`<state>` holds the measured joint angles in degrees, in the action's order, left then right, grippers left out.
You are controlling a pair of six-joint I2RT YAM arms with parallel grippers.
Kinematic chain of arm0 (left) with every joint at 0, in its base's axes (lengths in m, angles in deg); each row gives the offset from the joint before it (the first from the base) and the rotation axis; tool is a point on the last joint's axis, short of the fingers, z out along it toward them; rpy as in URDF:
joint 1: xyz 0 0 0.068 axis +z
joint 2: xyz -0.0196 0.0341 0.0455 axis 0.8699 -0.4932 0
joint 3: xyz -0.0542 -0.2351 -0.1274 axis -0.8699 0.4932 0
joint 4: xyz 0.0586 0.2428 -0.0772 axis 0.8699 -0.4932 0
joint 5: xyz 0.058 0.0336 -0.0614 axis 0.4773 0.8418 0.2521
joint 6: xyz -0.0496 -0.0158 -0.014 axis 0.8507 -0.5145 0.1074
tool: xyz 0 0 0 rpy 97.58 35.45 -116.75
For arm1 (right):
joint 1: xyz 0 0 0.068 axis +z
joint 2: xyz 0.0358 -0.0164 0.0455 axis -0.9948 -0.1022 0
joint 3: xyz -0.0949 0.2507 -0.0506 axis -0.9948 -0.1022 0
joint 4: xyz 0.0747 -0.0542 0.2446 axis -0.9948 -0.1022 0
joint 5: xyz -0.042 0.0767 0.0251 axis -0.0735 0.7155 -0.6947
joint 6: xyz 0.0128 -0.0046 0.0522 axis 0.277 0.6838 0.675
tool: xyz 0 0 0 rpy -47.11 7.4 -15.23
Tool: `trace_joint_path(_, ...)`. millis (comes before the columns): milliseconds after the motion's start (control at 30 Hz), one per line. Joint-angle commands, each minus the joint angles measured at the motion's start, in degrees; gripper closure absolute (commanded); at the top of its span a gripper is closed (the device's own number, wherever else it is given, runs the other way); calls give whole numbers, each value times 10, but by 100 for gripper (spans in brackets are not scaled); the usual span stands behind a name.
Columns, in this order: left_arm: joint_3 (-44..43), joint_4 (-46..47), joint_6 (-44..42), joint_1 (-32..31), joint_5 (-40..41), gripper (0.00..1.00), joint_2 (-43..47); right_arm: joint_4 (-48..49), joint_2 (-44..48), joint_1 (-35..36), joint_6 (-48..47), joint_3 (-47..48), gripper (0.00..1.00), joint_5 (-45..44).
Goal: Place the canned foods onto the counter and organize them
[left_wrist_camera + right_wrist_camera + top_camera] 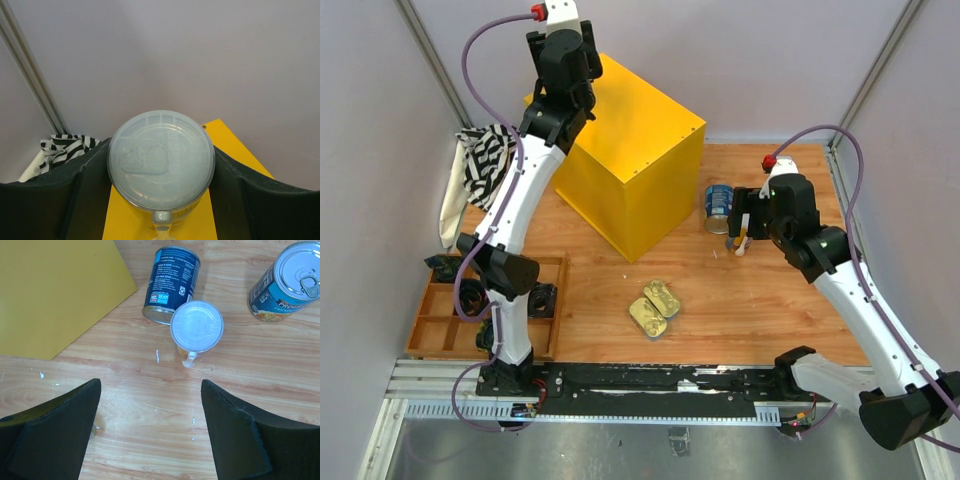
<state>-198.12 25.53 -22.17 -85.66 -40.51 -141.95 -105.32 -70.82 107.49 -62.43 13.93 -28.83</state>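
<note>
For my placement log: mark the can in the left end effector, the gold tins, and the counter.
can [161, 157]: left wrist view, centre of white lid
gold tins [662, 297]: top external view, farther tin's lid
counter [640, 125]: top external view, bare yellow top

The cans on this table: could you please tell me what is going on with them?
The left gripper grips a white-lidded can over the yellow box. The right gripper hovers open near a second white-lidded can standing on the table, beside two blue cans. Two gold tins lie nearer the arms' bases, untouched.
</note>
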Motion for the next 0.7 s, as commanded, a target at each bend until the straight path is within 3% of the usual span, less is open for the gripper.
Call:
trace_joint_path(0, -36, 68, 9, 4, -32, 99, -5, 13, 5, -9, -3, -6, 18, 11)
trace_joint_path(100, -33, 68, 8, 4, -45, 74, -14, 17, 3, -9, -1, -9, 18, 12)
trace_joint_path(367, -34, 68, 20, 6, -72, 23, -37, 23, -4, -11, -3, -11, 18, 12)
trace_joint_path(500, -35, 71, 30, 6, -66, 5, -39, 27, -8, -16, -6, -12, 18, 16)
trace_joint_path(667, -35, 76, 39, 7, -62, 1, -35, 30, -18, -21, -8, -8, 18, 22)
